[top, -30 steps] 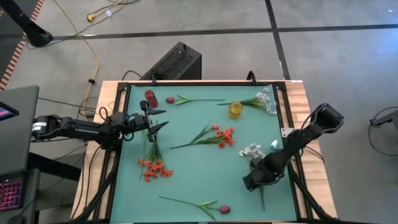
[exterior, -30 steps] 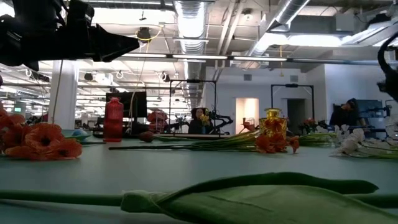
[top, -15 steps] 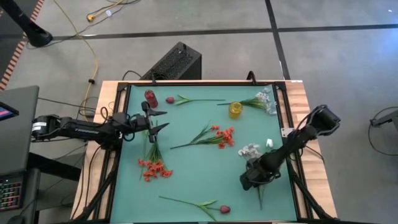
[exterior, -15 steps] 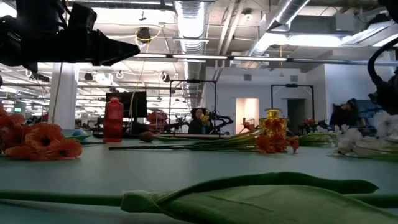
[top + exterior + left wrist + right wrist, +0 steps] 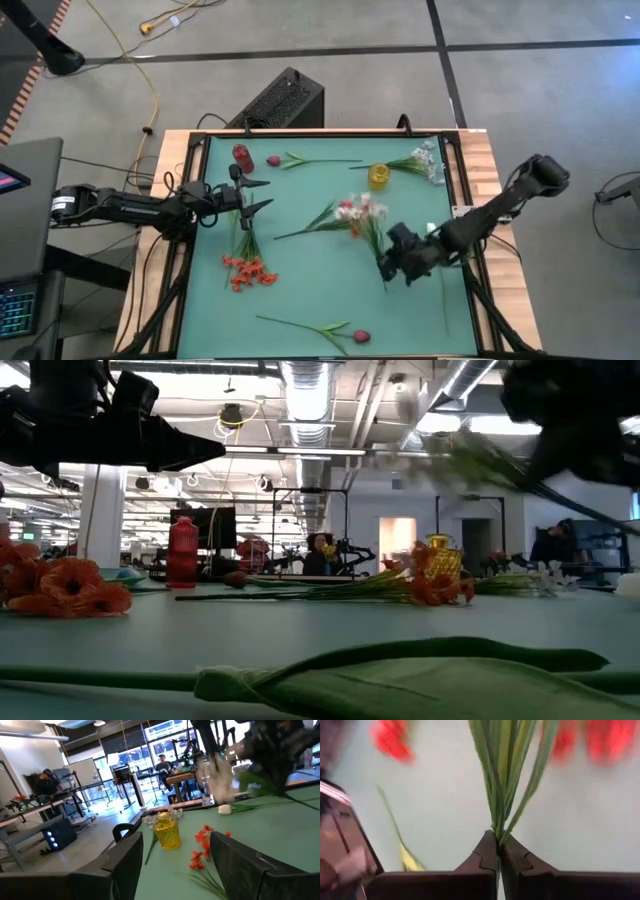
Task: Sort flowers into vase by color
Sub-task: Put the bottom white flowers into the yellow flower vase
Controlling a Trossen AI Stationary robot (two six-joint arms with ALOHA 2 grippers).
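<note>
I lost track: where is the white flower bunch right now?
The right claw holds the white bunch by its stems, above mid-table, over the orange-red spray.

A green-topped table [image 5: 300,290] carries a red bottle [image 5: 241,155] near its far left corner and a yellow vase [image 5: 378,176] toward the far right. Orange-red flowers [image 5: 248,271] lie by the left edge. A pink bud [image 5: 361,336] rests at the near edge.
</note>
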